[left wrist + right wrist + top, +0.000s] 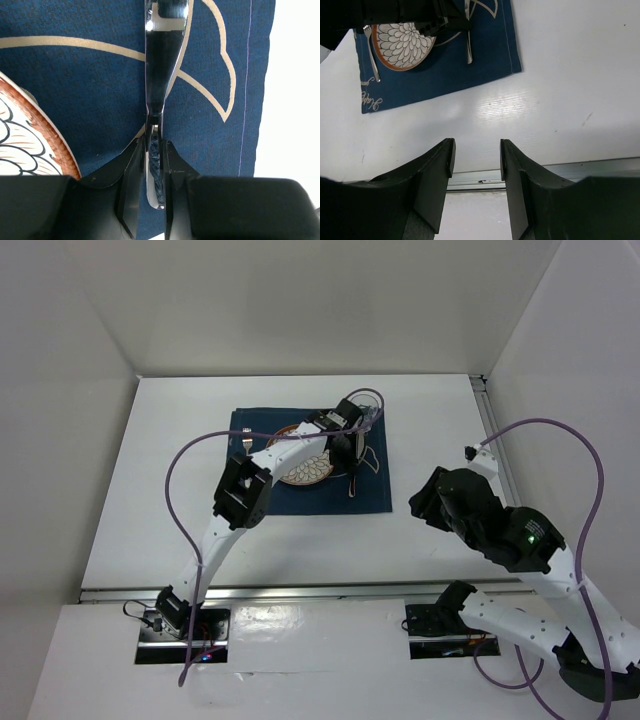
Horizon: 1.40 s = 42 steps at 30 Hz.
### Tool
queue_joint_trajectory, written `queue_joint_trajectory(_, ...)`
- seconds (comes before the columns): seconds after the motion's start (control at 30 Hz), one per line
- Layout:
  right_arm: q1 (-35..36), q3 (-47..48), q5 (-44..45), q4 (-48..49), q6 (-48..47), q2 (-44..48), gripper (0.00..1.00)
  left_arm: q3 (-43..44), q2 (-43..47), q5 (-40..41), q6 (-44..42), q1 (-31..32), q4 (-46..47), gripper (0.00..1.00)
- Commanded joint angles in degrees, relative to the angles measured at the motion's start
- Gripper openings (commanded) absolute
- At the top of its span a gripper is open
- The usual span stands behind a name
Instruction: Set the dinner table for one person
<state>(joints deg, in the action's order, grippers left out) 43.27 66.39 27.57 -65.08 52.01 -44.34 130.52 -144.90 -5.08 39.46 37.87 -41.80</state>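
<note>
**Item 1. Right pincer** (476, 150). Lower right of the overhead view, above bare bench and well apart from the place setting. Jaws apart, nothing between them.

**Item 2. Bench** (150, 500). Large white rectangular top, matte. It fills the middle of the overhead view from the near rail to the back wall. Judged rigid, fixed and smooth: a surface to set things on, not one to take hold of. Loose metal would likely slide on it.

**Item 3. Placemat** (375, 498). Navy cloth with a pale fish outline, flat on the bench at centre frame. Judged soft and apt to wrinkle if dragged.

**Item 4. Plate** (400, 45). Round, petal pattern, rust-brown rim, on the placemat. Judged breakable.

**Item 5. Fork** (371, 55). On the placemat, just beside the plate at its left.

**Item 6. Steel utensil** (162, 65). Over the placemat, right of the plate. Knife or spoon cannot be told, nor whether it rests or is lifted. Judged light, stiff and slick, best taken across the narrow neck.

**Item 7. Left pincer** (154, 147). Centre of the overhead view, clamped on that neck with a finger on each side.
</note>
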Motion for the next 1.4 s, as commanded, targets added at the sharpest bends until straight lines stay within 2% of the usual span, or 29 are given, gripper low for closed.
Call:
queue_joint_trajectory(0.0, 0.42, -0.03, 0.64, 1.71, -0.15, -0.58, 0.52, 1.76, 0.14, -0.20, 0.87, -0.07, 2.07, 0.03)
queue_joint_trajectory(0.07, 0.42, -0.56, 0.03, 2.33, -0.15, -0.58, 0.52, 0.02, 1.54, -0.19, 1.49, -0.07, 2.07, 0.07)
queue_joint_trajectory(0.1, 0.42, -0.56, 0.03, 2.33, -0.15, -0.58, 0.52, -0.52, 1.55, -0.19, 1.49, -0.07, 2.60, 0.12)
queue_joint_trajectory(0.2, 0.42, -0.56, 0.03, 2.33, -0.15, -0.58, 0.52, -3.06, 3.74, -0.80, 2.10, -0.07, 3.74, 0.17)
queue_joint_trajectory(0.33, 0.42, -0.56, -0.50, 2.33, -0.15, -0.58, 0.52, -3.08, 4.36, -0.81, 2.64, -0.07, 4.62, 0.41)
queue_joint_trajectory(0.37, 0.42, -0.56, -0.50, 2.33, -0.15, -0.58, 0.52, -3.60, 4.89, -0.81, 2.64, -0.07, 4.62, 0.53)
queue_joint_trajectory(0.47, 0.42, -0.56, -1.64, 3.12, -1.12, -0.58, 0.51, -4.22, 6.38, 0.34, 2.64, 1.06, 4.62, 0.66)
queue_joint_trajectory(0.67, 0.42, -1.62, -1.64, 4.35, -1.12, -1.10, 0.54, -5.54, 10.59, 4.28, 2.02, 2.12, 2.52, 0.67)
queue_joint_trajectory(0.7, 0.42, -1.62, -1.64, 3.74, -0.16, -1.62, 0.68, -6.06, 13.04, 4.29, 0.98, 2.12, 1.91, 0.67)
queue_joint_trajectory(0.8, 0.42, -0.82, -0.24, 1.80, 0.90, -4.17, 0.83, -7.47, 18.41, 6.58, -1.13, 2.83, -1.08, 0.66)
queue_joint_trajectory(0.83, 0.42, -0.21, 0.54, 1.28, 1.68, -4.70, 0.90, -9.04, 23.04, 6.58, -3.14, 3.35, -1.61, 0.66)
queue_joint_trajectory(0.9, 0.42, -0.21, 0.55, 2.06, 1.00, -5.23, 0.93, -11.06, 28.16, 7.97, -4.65, 3.35, -4.06, 0.66)
queue_joint_trajectory(0.97, 0.42, -0.21, 0.55, 2.67, 0.29, -6.46, 1.00, -14.05, 35.86, 10.34, -5.89, 2.05, -6.44, 0.66)
queue_joint_trajectory(1.03, 0.42, -0.21, 0.03, 2.68, 0.29, -7.69, 1.00, -18.95, 41.34, 15.68, -6.50, 0.64, -9.43, 0.67)
queue_joint_trajectory(1.07, -0.11, -0.21, 0.03, 2.68, -0.24, -8.48, 1.00, -20.55, 46.32, 17.63, -5.72, -0.50, -10.66, 0.72)
queue_joint_trajectory(1.1, -0.11, -0.21, 0.03, 2.68, -0.24, -10.31, 1.00, -22.13, 48.81, 19.48, -5.71, -3.47, -11.80, 0.80)
queue_joint_trajectory(1.13, -0.11, 0.49, 0.03, 3.63, -0.85, -11.29, 1.00, -23.80, 51.19, 21.15, -5.02, -5.33, -13.03, 0.83)
queue_joint_trajectory(1.17, -0.11, 1.28, 0.55, 4.17, -2.77, -12.43, 1.00, -27.39, 53.56, 23.25, -4.31, -9.79, -15.04, 0.83)
queue_joint_trajectory(1.27, -1.34, 5.48, 2.49, 4.17, -4.72, -17.87, 1.00, -35.84, 63.58, 22.58, -6.76, -16.75, -14.37, 0.84)
queue_joint_trajectory(1.3, -1.34, 6.72, 3.10, 4.17, -4.72, -20.67, 1.00, -37.69, 65.95, 22.57, -7.72, -20.78, -13.66, 0.84)
queue_joint_trajectory(1.37, -1.95, 9.71, 3.10, 4.17, -5.25, -23.15, 1.00, -41.55, 71.67, 21.96, -10.80, -24.05, -12.43, 0.84)
